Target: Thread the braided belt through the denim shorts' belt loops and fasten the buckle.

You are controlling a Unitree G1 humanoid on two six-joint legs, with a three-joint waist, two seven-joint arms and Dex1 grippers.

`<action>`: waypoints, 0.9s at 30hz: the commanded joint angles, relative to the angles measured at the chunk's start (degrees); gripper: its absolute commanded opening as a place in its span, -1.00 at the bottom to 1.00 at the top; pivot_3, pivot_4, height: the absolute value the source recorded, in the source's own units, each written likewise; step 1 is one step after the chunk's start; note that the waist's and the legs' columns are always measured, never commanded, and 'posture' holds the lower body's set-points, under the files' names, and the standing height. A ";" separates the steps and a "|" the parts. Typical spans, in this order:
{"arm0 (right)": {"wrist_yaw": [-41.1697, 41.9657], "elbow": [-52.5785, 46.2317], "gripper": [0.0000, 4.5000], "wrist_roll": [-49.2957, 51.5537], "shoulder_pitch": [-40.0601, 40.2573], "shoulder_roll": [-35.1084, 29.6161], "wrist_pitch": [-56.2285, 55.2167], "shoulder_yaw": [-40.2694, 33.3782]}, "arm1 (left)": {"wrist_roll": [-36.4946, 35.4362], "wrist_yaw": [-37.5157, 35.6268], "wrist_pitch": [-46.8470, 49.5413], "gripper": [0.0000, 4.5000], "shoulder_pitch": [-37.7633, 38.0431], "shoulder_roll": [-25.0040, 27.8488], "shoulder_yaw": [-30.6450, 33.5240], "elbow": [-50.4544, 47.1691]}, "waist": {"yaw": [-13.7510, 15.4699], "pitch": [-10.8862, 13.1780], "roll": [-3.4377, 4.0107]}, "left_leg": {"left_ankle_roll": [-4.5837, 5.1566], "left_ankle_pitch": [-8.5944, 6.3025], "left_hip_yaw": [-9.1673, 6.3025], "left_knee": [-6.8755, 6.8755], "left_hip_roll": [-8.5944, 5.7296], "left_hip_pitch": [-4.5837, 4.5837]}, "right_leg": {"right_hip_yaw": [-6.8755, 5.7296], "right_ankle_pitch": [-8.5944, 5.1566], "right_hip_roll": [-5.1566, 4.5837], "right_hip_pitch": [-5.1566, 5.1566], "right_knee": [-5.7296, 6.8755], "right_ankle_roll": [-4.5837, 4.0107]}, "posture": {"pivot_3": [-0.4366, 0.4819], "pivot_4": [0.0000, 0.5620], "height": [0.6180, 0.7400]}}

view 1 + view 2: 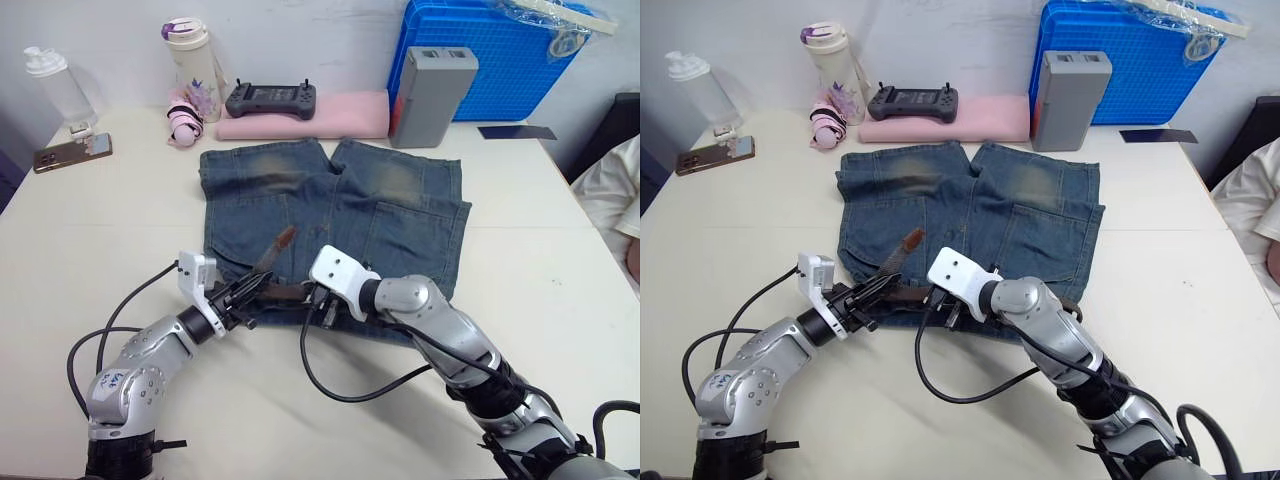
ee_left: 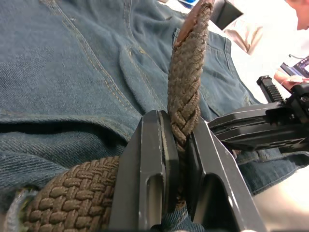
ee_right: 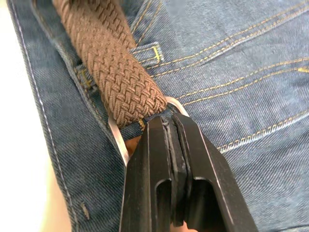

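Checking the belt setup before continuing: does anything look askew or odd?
Only the braided belt: the left gripper pinches it, its free tip sticking up over the denim shorts. Right gripper is closed at the buckle.

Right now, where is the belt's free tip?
In the left eye view the braided belt's tip stands up over the denim shorts, just above the waistband, pinched by the left tool.
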 commanded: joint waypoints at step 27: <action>-2.38 -4.59 -0.98 11.14 0.16 -2.31 5.34 -1.86 | 0.82 1.03 -3.72 -1.00 0.42 0.82 -2.01 -1.27 | -0.02 0.06 0.09 | 0.09 -0.05 0.02 -0.19 0.00 -0.12 | 0.03 0.00 -0.02 -0.13 -0.12 -0.01 | -0.05 -0.47 0.75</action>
